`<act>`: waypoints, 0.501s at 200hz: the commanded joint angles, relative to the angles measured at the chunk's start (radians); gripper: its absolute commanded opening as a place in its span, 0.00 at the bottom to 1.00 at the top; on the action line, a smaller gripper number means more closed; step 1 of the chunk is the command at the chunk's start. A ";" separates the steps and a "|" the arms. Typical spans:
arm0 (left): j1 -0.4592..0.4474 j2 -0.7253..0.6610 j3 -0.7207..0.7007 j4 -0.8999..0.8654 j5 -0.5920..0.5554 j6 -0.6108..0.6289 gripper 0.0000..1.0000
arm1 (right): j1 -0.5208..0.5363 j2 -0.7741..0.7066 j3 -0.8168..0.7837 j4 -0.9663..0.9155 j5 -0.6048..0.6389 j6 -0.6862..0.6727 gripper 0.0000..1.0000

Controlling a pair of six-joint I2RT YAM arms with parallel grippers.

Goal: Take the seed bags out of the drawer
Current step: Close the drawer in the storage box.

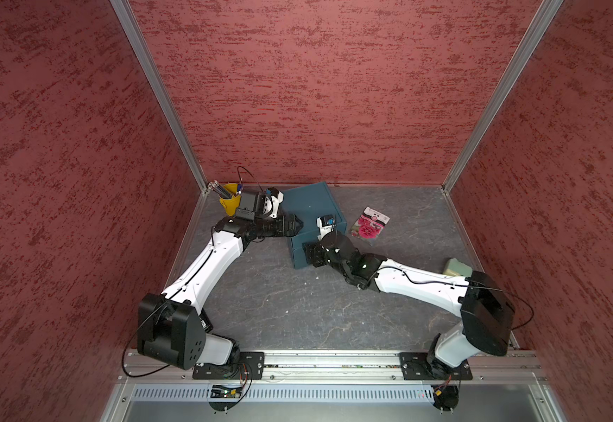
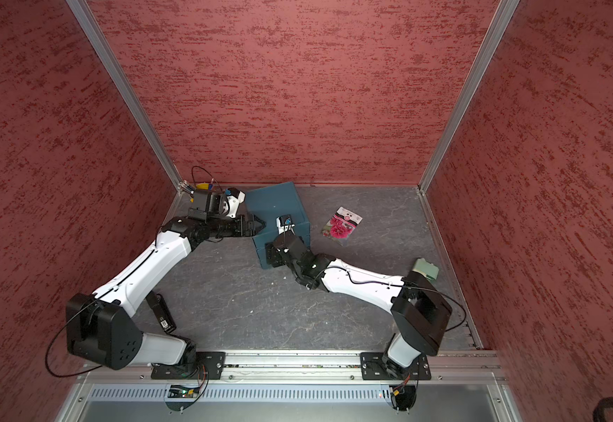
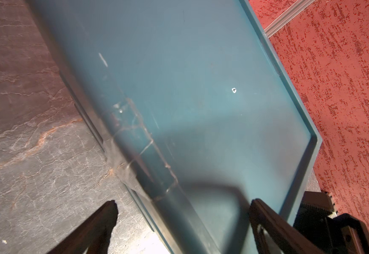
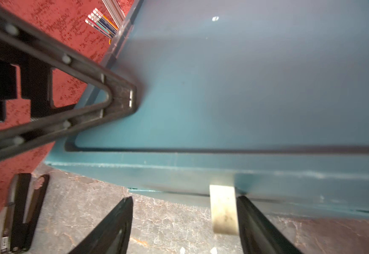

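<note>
A teal drawer box stands at the back middle of the table in both top views. Its drawer front looks shut, with a pale metal pull tab sticking out. My right gripper is open at that front; the tab lies between its fingers, close beside one of them. My left gripper is open too and straddles the box's left top edge, one finger resting on the lid. One seed bag with a pink-red flower photo lies flat on the table right of the box.
A yellow cup of pencils stands in the back left corner, just behind my left wrist. A black stapler-like tool lies under my left arm. A pale green block sits by the right wall. Red walls close in three sides.
</note>
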 commanded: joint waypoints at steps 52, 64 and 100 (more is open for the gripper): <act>0.008 -0.022 -0.020 -0.034 -0.012 0.015 0.97 | -0.010 -0.197 -0.193 -0.044 -0.168 0.300 0.83; 0.008 -0.020 -0.021 -0.033 -0.011 0.013 0.97 | -0.011 -0.201 -0.226 -0.007 -0.196 0.354 0.83; 0.007 -0.022 -0.022 -0.031 -0.008 0.009 0.97 | -0.033 -0.173 -0.316 0.174 -0.252 0.511 0.80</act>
